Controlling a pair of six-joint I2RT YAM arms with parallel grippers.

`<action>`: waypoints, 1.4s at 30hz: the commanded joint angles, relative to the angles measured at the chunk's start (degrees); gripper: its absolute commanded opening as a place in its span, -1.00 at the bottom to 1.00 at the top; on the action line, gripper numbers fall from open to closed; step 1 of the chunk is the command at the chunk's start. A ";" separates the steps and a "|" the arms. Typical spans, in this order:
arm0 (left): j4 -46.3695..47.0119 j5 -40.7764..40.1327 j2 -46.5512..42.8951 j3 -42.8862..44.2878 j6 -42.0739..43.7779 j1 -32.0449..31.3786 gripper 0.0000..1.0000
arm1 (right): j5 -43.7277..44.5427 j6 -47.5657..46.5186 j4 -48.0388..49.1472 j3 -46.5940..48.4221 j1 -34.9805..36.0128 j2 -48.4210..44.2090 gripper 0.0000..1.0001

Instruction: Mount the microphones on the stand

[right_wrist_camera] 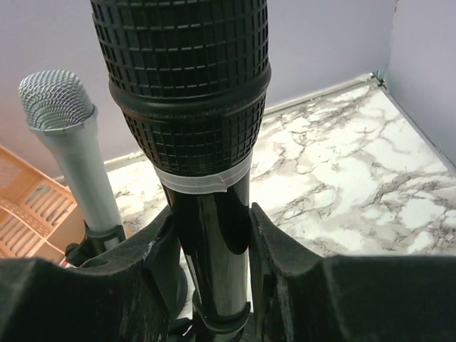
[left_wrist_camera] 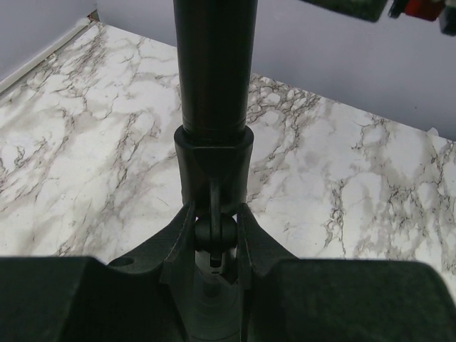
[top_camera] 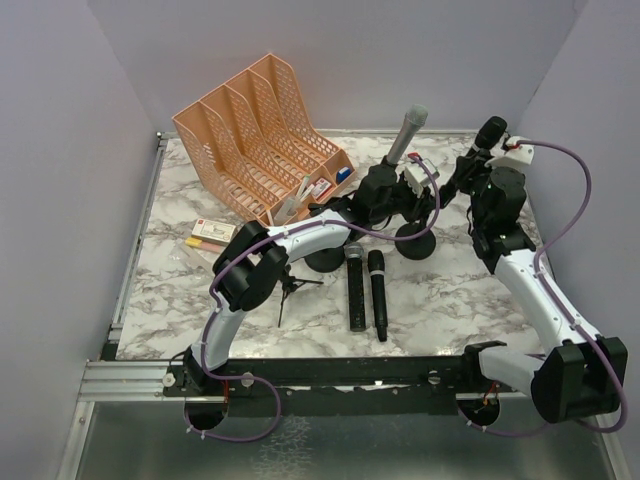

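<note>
Spare microphones (top_camera: 356, 285) lie flat mid-table | left gripper (left_wrist_camera: 215, 235) clamps stand clip (left_wrist_camera: 214, 171) under black microphone (right_wrist_camera: 71, 142) | right gripper (right_wrist_camera: 214, 235) grips black microphone (right_wrist_camera: 189, 85) below its head | advised: press straight down along the clip axis, stand braced; release only once seated.

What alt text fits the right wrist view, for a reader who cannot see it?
The right gripper grips a black microphone with a mesh head upright by its shaft. A silver-grey microphone stands to its left over a marble table, with an orange file rack at the left edge.
</note>
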 commanded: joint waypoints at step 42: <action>-3.39 -0.85 0.95 -3.47 -1.38 0.49 -1.00 | -16.29 10.95 -22.34 -12.43 1.18 10.49 -0.99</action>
